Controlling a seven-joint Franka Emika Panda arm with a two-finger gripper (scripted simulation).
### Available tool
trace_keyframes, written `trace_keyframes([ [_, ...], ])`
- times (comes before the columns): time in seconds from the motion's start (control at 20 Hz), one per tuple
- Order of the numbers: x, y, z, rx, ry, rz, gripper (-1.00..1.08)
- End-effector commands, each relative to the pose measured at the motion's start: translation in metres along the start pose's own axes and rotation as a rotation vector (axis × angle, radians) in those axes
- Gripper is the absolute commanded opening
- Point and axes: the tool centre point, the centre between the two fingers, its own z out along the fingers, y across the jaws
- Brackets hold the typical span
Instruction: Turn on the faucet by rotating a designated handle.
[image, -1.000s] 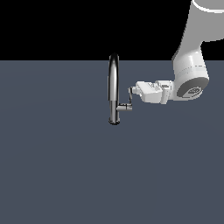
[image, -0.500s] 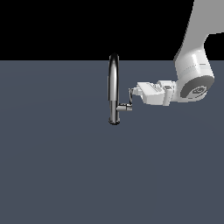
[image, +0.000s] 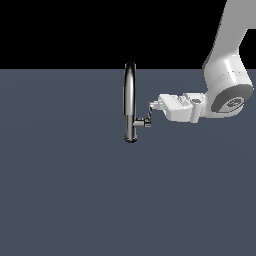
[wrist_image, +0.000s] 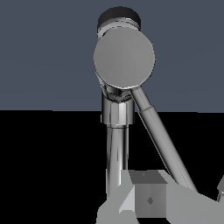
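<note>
faucet (image: 129, 100): glossy chrome metal | handle (image: 150, 114): polished chrome | end effector (image: 155, 105): smooth matt white plastic

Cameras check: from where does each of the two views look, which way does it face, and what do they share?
Exterior view: off the arm, facing the faucet front-on; shows the white arm and gripper at the handle from the exterior view's right.
Wrist view: on the wrist, close, looking past a grey fingertip at the handle.
Shared: faucet, handle, gripper.
</note>
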Motion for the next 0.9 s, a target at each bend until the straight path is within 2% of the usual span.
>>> trace_keyframes([
  [0.0,0.002,0.003,0.001,-0.002,-0.001,0.000,-1.00],
  [0.75,0.036,0.056,0.005,-0.011,-0.007,0.002,-1.00],
  [0.85,0.026,0.046,-0.001,0.001,0.003,-0.019,-1.00],
])
